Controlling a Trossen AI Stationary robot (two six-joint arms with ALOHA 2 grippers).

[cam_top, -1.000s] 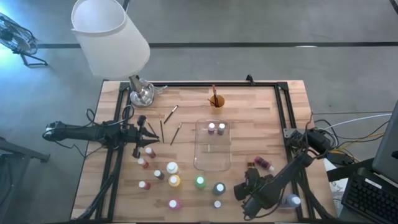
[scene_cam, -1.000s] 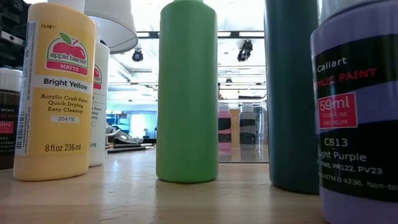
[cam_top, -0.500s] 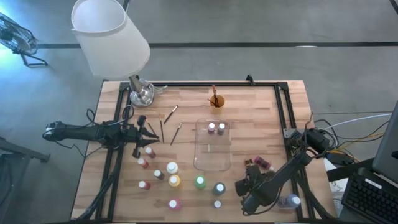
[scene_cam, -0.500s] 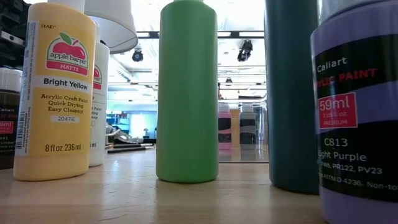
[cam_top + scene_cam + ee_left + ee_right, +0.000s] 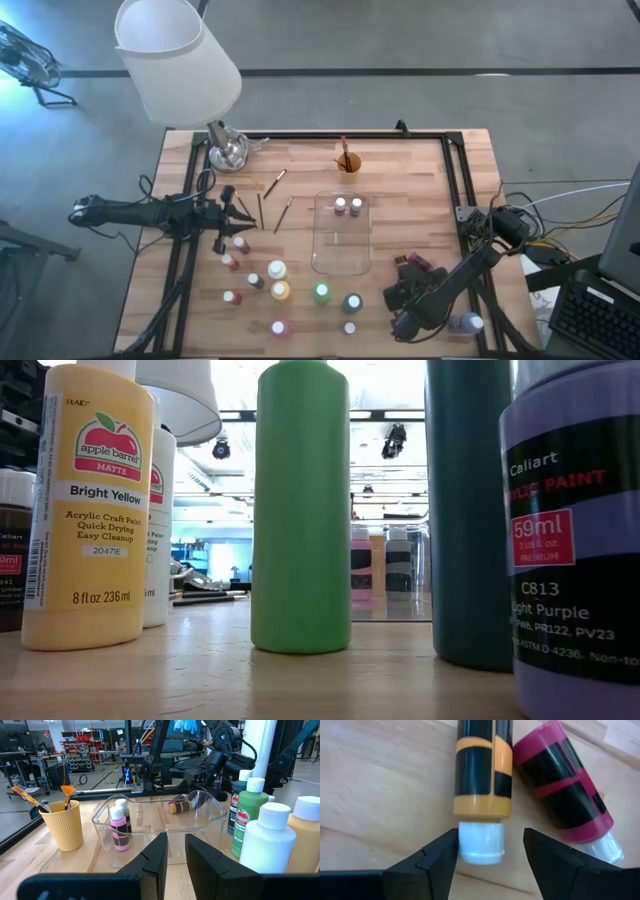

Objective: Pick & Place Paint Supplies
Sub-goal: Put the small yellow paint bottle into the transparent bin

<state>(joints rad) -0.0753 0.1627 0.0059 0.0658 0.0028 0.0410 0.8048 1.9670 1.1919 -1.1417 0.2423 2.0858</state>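
Right fingers (image 5: 490,852) advanced, open astride orange bottle's (image 5: 483,767) cap; one magenta bottle (image 5: 565,790) beside.

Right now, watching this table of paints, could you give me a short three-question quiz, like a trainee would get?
1. True or false: the right pincer stands open around the white cap of the lying orange bottle.
2. How many bottles stand inside the clear tray? A) none B) two C) five
3. Fill in: the brushes stand in the orange ____.

Key: 1 true. 2 B, the two small bottles. 3 cup.
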